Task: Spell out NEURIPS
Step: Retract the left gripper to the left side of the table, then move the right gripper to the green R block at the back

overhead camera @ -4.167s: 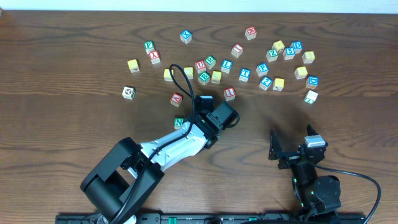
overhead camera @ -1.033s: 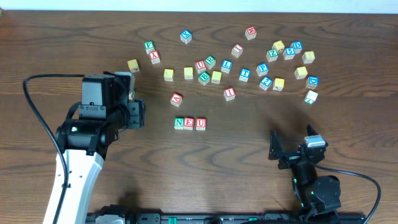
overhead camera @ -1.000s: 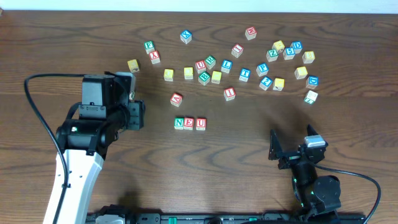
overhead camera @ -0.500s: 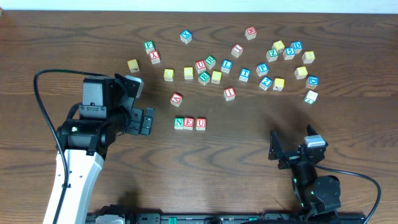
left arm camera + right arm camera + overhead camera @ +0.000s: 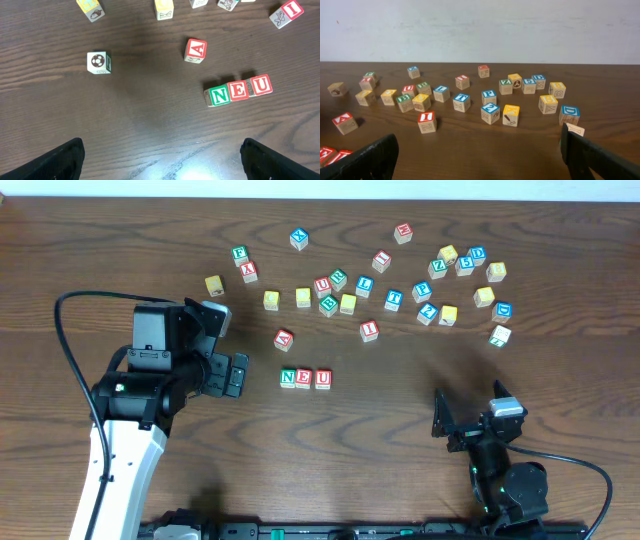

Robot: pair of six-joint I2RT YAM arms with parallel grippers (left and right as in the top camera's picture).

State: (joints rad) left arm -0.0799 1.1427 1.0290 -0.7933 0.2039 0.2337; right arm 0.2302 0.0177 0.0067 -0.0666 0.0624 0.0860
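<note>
N-E-U row (image 5: 305, 378): three cubes touching in a line (green N, red E, red U), near mid-table, just below-right of the red A cube (image 5: 284, 339). The left wrist view shows the same row, letters upright and the line slightly slanted. The word stands at 3 of 7 letters; R, I, P, S are outstanding. The red I cube (image 5: 369, 330) sits alone above-right of the row, apart from it. The blue P cube (image 5: 422, 290) lies further back-right in the scatter. R & S are not legible here. Other loose cubes (image 5: 470, 265) spread over the far half of the table (image 5: 540, 360).

Arms: the left gripper (image 5: 226, 345) is left of the row, well apart. Change vs. approx. a sec ago: its jaws were narrower and now stand fully wide w/ nothing between them. A few secs back this arm was over the row w/ only N showing; E & U now lie in place. The soccer-ball cube (image 5: 98, 62) lies under the wrist cam and carries no letter.

Reading: U placement looks done, arm readied for the next pick, prob. R. The right gripper (image 5: 470, 408) is parked near-right, jaws wide, empty, facing the scatter
</note>
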